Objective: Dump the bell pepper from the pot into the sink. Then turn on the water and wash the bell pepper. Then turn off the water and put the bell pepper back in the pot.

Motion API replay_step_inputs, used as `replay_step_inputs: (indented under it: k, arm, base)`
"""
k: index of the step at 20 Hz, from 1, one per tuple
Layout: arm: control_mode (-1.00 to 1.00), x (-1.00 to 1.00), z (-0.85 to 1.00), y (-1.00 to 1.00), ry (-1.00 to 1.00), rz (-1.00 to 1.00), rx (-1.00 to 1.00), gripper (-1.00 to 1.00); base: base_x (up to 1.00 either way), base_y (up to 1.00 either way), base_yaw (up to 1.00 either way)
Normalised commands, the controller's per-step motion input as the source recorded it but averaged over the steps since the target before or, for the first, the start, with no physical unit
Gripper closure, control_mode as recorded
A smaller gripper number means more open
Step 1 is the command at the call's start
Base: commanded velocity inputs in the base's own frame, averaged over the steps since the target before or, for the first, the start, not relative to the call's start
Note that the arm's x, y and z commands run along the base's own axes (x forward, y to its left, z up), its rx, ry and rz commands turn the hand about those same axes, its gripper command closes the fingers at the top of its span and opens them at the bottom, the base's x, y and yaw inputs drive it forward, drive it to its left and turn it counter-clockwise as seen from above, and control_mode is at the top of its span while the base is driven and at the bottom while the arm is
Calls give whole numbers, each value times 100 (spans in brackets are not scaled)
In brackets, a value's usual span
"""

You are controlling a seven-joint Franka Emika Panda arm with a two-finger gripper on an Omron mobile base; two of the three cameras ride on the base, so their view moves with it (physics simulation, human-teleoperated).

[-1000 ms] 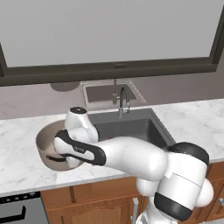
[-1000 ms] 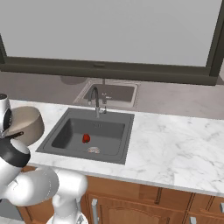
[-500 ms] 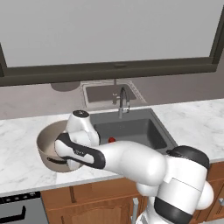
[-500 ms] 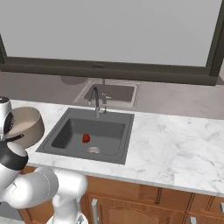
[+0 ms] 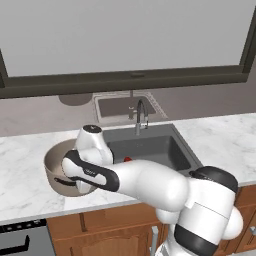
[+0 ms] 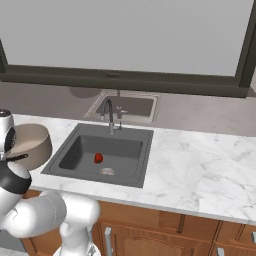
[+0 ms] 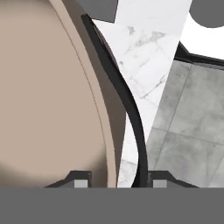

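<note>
Dark pincer (image 7: 116, 180) astride pot (image 7: 48, 96) handle (image 7: 127, 103)

White marble worktop (image 5: 225, 135) runs the whole width, with wood cabinets (image 6: 170, 225) under its front edge. Behind the back edge there's a dark window frame (image 5: 125, 80) and, in the shiny backsplash below it, a paler little reflection of the sink. Oven front (image 5: 22, 240) sits below the worktop's left end.

Small red bell pepper (image 6: 98, 158); round beige-taupe pot (image 5: 54, 161), dark handle; dark grey rectangular sink (image 6: 80, 149); white grey-veined marble counter (image 6: 200, 175).
</note>
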Motion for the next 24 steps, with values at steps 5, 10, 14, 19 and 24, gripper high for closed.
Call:
replay_step_inputs:
  k: [5, 10, 14, 19, 24]
  arm:
    - [-100, -8, 4, 0, 0, 0, 0, -100]
    - [-100, -15, 53, -15, -4, 0, 0, -100]
    - [-100, -24, 94, -20, -8, 0, 0, -100]
    - [-100, -29, 100, -28, -6, 0, 0, -100]
    - [-100, -52, 86, -66, -1, 0, 4, -100]
  base:
    - [0, 0, 0]
    - [0, 0, 0]
    - [0, 0, 0]
    - [0, 0, 0]
    - [0, 0, 0]
